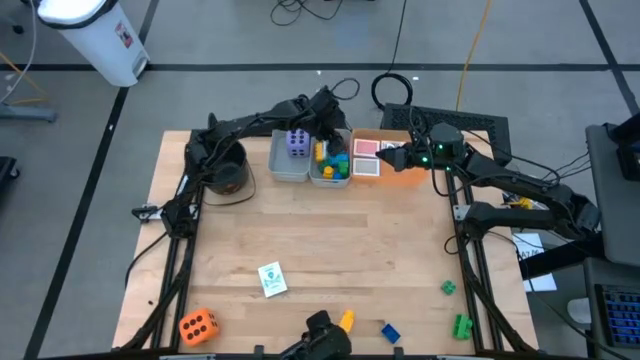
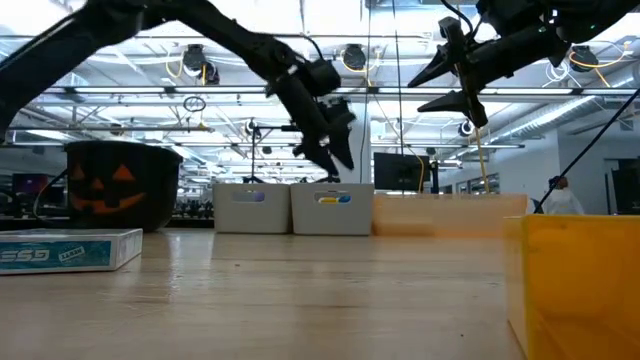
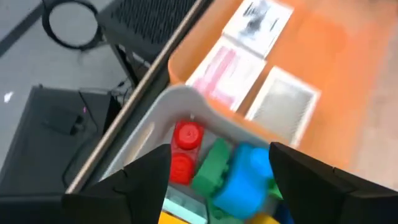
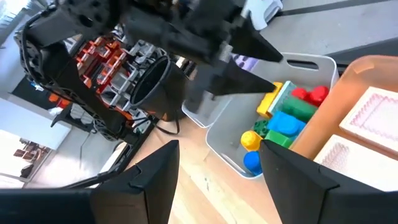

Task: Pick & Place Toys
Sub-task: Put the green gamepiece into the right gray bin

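Left gripper [image 1: 325, 128] — above the right-hand grey bin [image 1: 330, 178] at the table's far edge, fingers parted, nothing between them. That bin holds a red brick [image 3: 185, 151], a green brick [image 3: 212, 172], a blue brick [image 3: 244, 180] and yellow pieces. The purple die [image 1: 297, 143] sits in the left-hand grey bin [image 1: 288, 170].

Right gripper [image 1: 392, 157] — over the orange tray [image 1: 402, 178], fingers apart, empty; picture cards [image 1: 367, 157] lie on the tray.

Near edge of the table — orange die [image 1: 197, 325] at left, a picture card [image 1: 272, 279], a yellow brick [image 1: 346, 320], a blue brick [image 1: 390, 331], and two green bricks [image 1: 461, 325] at right.
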Robot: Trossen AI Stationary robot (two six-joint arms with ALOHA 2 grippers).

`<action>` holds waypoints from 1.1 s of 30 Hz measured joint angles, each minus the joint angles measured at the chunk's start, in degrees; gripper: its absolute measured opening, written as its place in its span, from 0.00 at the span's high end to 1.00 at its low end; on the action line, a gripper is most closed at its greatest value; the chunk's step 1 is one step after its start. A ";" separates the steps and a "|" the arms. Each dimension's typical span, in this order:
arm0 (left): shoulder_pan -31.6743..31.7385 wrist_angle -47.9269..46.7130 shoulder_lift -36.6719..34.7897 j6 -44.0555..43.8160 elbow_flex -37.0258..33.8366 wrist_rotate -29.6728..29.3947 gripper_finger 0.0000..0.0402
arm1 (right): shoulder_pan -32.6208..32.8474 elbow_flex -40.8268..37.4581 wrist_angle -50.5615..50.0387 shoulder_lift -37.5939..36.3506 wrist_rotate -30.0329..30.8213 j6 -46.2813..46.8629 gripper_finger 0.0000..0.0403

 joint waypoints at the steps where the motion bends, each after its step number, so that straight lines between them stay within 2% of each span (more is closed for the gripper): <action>1: 0.04 -0.32 -1.09 0.00 0.00 0.36 0.30 | 0.00 0.00 0.40 0.00 0.00 -0.04 0.47; 6: -0.07 -2.31 -7.80 -0.13 0.00 3.08 0.30 | 0.00 0.02 2.02 0.02 0.07 0.11 0.47; 13: -1.17 -2.53 -18.72 -1.35 0.04 9.00 0.36 | 0.02 0.02 7.63 0.00 -0.04 0.92 0.47; 20: -3.06 -2.69 -28.00 -1.55 0.13 9.98 0.40 | 0.02 0.02 15.03 0.00 -0.81 12.39 0.47; 23: -3.28 -3.20 -30.32 -2.00 0.13 16.59 0.40 | 0.52 0.02 23.26 -0.02 -3.38 13.79 0.47; 27: -3.93 -5.70 -32.96 -0.48 0.13 27.67 0.40 | 4.30 0.31 30.65 -0.12 -1.40 16.09 0.47; 30: -4.66 -9.06 -33.73 1.43 0.13 31.28 0.40 | 9.42 2.88 27.00 -0.13 2.23 13.65 0.47; 33: -5.86 -10.97 -33.71 1.66 0.11 34.77 0.41 | 15.87 7.60 16.66 0.33 7.70 8.27 0.47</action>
